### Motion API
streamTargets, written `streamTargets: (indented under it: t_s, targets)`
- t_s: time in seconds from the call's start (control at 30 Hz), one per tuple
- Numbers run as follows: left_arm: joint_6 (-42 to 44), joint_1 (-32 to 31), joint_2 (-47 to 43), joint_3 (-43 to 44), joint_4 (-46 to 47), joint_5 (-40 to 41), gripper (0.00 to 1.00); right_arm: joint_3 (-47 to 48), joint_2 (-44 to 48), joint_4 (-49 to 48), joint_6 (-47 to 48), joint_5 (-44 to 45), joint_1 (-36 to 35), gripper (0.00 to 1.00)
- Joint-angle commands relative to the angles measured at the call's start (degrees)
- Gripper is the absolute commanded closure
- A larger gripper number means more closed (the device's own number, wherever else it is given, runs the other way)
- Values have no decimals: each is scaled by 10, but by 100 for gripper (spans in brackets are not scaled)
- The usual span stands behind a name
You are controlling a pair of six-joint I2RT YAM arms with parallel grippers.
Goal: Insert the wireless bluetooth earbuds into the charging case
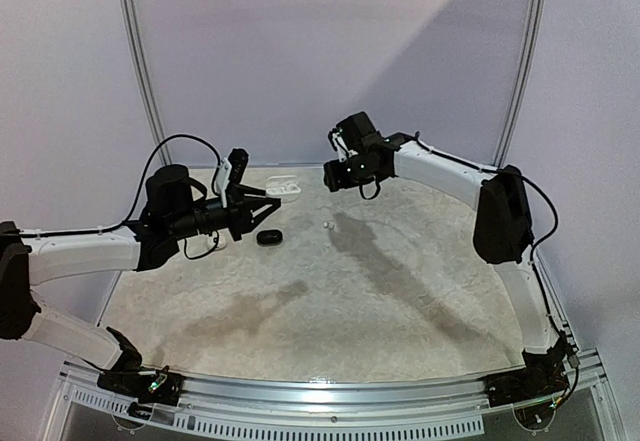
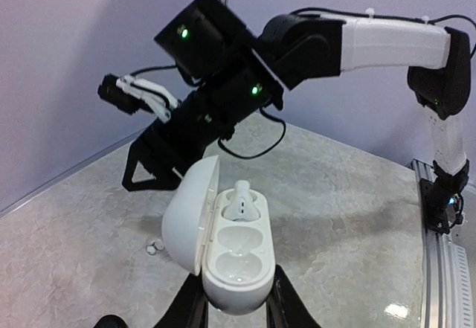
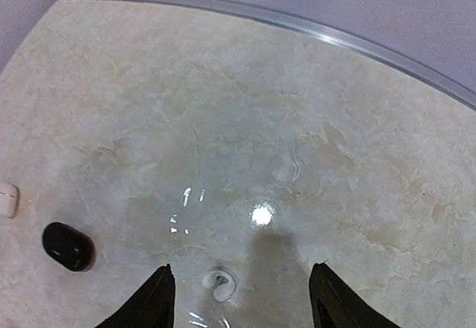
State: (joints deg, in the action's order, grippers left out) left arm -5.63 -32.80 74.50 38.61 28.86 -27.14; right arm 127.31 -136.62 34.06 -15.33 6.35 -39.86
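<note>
Counter (image 1: 400, 301) surface is beige, marbled and glossy, with bright glare spots in the right wrist view. Pale lavender walls (image 1: 300, 51) enclose it on the far side. A metal rail (image 1: 330, 393) runs along the near edge between the arm bases.

Left claw (image 2: 238, 302) is closed on the white charging case (image 2: 236, 283), gripping its near end from both sides at the back left of the counter. The case is well clear of the counter. The case is held flat with its cavities facing up. Its long axis runs straight away from the claw, toward the right arm. The lid (image 2: 186, 220) is hinged along the left side in the left wrist view and stands open, nearly upright. One seated earbud (image 2: 239, 201), white, sits in the cavity farther from the claw, with its rounded end up.

Right claw (image 3: 242, 298) is open, fingers well apart, gripping nothing and pointing down at the counter. A loose white earbud (image 3: 218, 283) lies on the counter between the fingers in that view; it is too small to tell which way it points. In the top view it lies near the back middle of the counter, to the right of a closed black case (image 1: 268, 237). The black case lies flat with its long axis roughly left to right.
</note>
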Motion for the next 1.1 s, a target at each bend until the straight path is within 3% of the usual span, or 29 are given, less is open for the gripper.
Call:
streamTargets:
  t_s: [0.0,0.07,0.3,0.47,0.63,1.07]
  targets:
    - [4,15,-9,-9,8,2,100,33,-61,-12,-28,17,-4,33]
    - [5,17,-7,-9,9,1,100,34,-82,-32,-29,15,-6,28]
    - [13,22,-4,-8,10,-1,100,46,-140,-40,-18,54,-27,30]
    - [13,23,-5,-9,9,-1,100,43,-154,-28,-10,70,-42,38]
    - [17,23,-5,-10,8,-1,100,31,-151,-3,-19,90,-47,54]
    - [25,22,-21,-15,4,-5,100,-24,-111,27,-35,74,-51,71]
